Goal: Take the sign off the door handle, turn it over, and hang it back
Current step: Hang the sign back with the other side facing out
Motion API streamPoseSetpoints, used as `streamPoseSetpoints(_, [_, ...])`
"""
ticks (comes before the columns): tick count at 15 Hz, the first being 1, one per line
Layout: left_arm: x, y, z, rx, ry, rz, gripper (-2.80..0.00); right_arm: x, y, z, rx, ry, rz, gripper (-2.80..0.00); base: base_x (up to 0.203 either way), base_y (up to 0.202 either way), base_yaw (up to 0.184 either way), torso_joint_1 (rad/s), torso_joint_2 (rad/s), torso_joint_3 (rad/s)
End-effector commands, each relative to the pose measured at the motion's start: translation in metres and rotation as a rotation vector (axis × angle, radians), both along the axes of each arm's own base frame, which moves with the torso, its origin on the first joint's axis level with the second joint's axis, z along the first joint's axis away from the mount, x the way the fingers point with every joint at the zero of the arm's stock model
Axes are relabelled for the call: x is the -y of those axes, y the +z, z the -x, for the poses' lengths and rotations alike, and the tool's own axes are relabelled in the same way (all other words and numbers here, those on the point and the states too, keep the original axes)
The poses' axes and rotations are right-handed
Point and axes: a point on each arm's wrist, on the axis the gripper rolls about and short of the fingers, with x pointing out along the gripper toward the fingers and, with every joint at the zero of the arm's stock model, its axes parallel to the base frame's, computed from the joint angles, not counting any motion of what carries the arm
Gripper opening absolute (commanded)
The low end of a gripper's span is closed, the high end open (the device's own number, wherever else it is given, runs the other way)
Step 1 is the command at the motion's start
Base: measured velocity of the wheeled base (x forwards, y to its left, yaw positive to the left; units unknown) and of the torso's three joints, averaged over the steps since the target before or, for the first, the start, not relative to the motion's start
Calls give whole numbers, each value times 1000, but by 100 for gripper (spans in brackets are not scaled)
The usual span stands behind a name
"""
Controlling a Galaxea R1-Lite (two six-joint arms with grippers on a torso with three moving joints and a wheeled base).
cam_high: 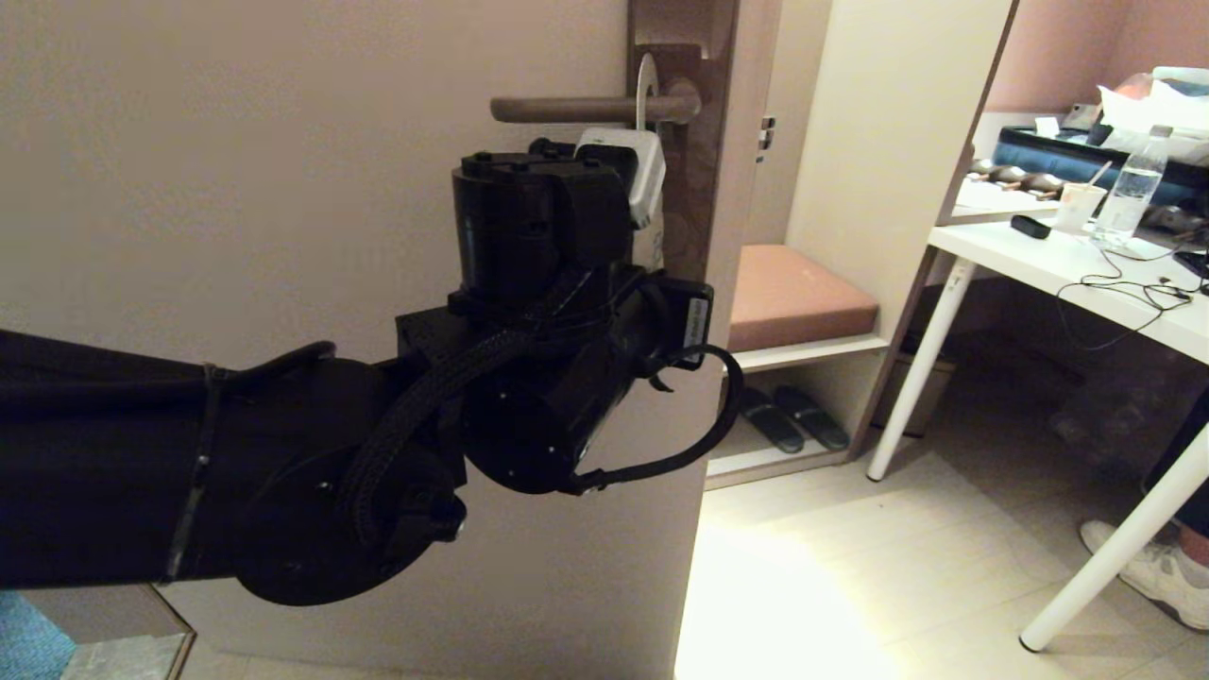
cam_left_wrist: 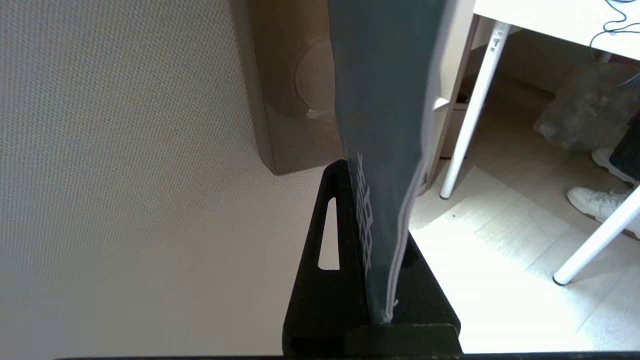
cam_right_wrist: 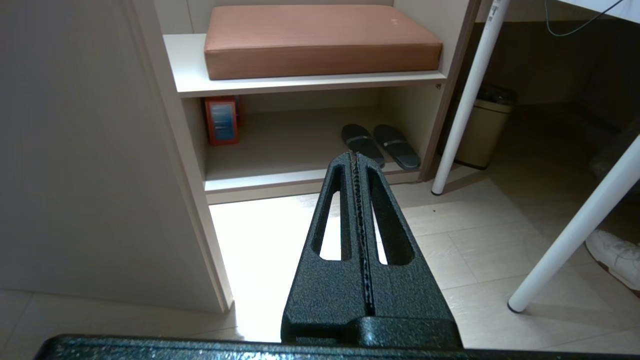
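Left gripper (cam_left_wrist: 372, 280) clamping sign (cam_left_wrist: 385, 125), loop hanging over door handle (cam_high: 576, 110); removal pending or rehang finishing, undeterminable. Right gripper (cam_right_wrist: 356, 165) closed, idling.

The left arm reaches in from the left and bends forward at the wrist, its left end effector (cam_left_wrist: 372, 240) pointing forward (fingers clamped together on a thin card). The right end effector (cam_right_wrist: 357, 165) hangs low with fingers pressed together, holding nothing.

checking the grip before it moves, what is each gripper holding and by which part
The left gripper pinches the sign by its lower end, its loop over the door handle. The right gripper holds nothing.
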Motion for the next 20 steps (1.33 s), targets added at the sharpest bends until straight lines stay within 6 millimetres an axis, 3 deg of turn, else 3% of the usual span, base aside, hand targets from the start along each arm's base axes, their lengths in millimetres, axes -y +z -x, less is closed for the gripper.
streamPoseSetpoints(1, [3,-1,2,-1,-7,-1,-280,0,0,0,1,0,0,-280,0,0,0,0,0,0])
streamPoseSetpoints(8, [6,-3,4,-4,-17,-6,-280,0,0,0,1,1,0,-280,0,0,0,0,0,0])
streamPoseSetpoints(9, [6,-3,5,-4,-18,-1,0,0,0,0,1,0,0,-280,0,0,0,0,0,0])
streamPoseSetpoints(20, [8,4,12,26,-38,40,0,0,0,0,1,0,0,-280,0,0,0,0,0,0])
